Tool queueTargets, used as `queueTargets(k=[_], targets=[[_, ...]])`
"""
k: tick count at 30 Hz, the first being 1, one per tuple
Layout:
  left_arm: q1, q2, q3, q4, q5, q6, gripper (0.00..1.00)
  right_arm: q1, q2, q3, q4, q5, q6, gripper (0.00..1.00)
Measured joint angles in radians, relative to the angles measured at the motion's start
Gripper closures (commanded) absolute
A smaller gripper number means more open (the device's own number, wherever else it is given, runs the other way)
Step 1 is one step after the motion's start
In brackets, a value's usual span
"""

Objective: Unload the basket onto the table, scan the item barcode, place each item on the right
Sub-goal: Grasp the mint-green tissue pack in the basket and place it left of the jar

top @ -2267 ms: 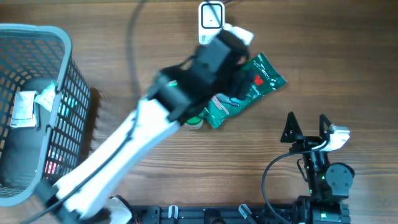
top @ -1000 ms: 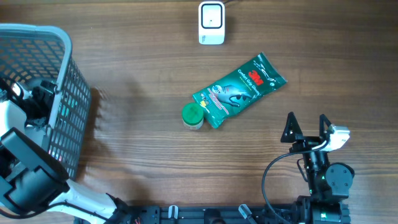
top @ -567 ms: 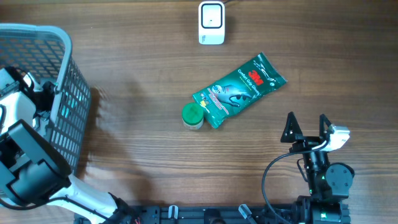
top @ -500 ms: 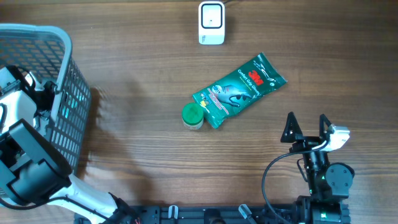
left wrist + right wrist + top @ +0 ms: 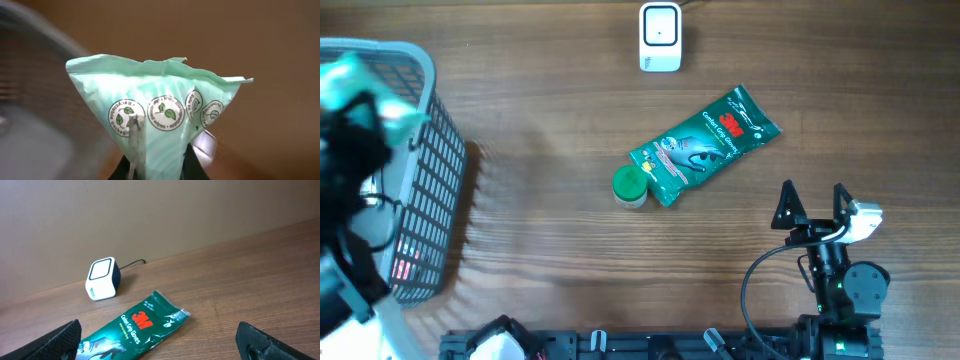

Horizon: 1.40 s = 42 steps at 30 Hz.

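Left wrist view: left hand [image 5: 157,167] grips the mint-green pouch [image 5: 160,100] standing upright above it; right hand [image 5: 157,327] open.

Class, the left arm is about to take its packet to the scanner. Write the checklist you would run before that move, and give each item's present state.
1. Left end effector shut on the mint packet: ok.
2. Barcode side of the mint packet located: cannot tell; only round recycling symbols show.
3. Scanner face uncovered: ok.
4. 3M glove packet and round green container lying low, off the scanner: ok.
5. Right end effector open, empty, parked at the near edge: ok.
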Motion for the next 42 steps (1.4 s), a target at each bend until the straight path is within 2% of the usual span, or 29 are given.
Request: queueTargets(k=[1,5,8,11,14,20,26,27,28,29,30,33,36,38,42], targets=[[-0.070,-0.013,0.000,-0.011,0.069,0.014,0.96,0.000,0.000,0.000,0.000,0.000,0.000,0.00],[-0.429,0.035,-0.052,-0.028,0.045,0.114,0.96,0.000,0.001,0.000,0.000,0.000,0.000,0.00],[-0.631,0.150,-0.132,-0.033,-0.086,0.145,0.96,0.000,0.001,0.000,0.000,0.000,0.000,0.00],[-0.801,0.346,-0.167,-0.025,-0.325,0.114,0.96,0.000,0.001,0.000,0.000,0.000,0.000,0.00],[-0.863,0.528,-0.169,0.056,-0.454,0.058,0.96,0.000,0.001,0.000,0.000,0.000,0.000,0.00],[-0.956,0.904,-0.169,0.166,-0.558,0.052,0.96,0.000,0.002,0.000,0.000,0.000,0.000,0.00],[-1.006,0.921,-0.161,0.182,-0.574,0.052,0.96,0.000,0.002,0.000,0.000,0.000,0.000,0.00],[-1.034,0.921,-0.161,0.183,-0.575,0.052,0.85,0.000,0.002,0.000,0.000,0.000,0.000,0.00],[-1.056,0.921,-0.161,0.183,-0.575,0.052,0.55,0.000,0.002,0.000,0.000,0.000,0.000,0.00],[-1.069,0.921,-0.161,0.182,-0.575,0.051,0.38,0.000,0.002,0.000,0.000,0.000,0.000,0.00],[-1.079,0.921,-0.160,0.172,-0.571,0.051,0.00,0.000,0.002,0.000,0.000,0.000,0.000,0.00],[-1.088,0.903,-0.161,0.104,-0.579,0.046,0.00,0.000,0.002,0.000,0.000,0.000,0.000,0.00],[-1.087,0.739,-0.138,0.030,-0.631,0.046,0.00,0.000,0.002,0.000,0.000,0.000,0.000,0.00],[-1.084,0.568,-0.098,0.025,-0.701,0.046,0.00,0.000,0.002,0.000,0.000,0.000,0.000,0.00],[-0.999,0.170,-0.037,0.038,-0.964,0.037,0.00,0.000,0.002,0.000,0.000,0.000,0.000,0.00]])
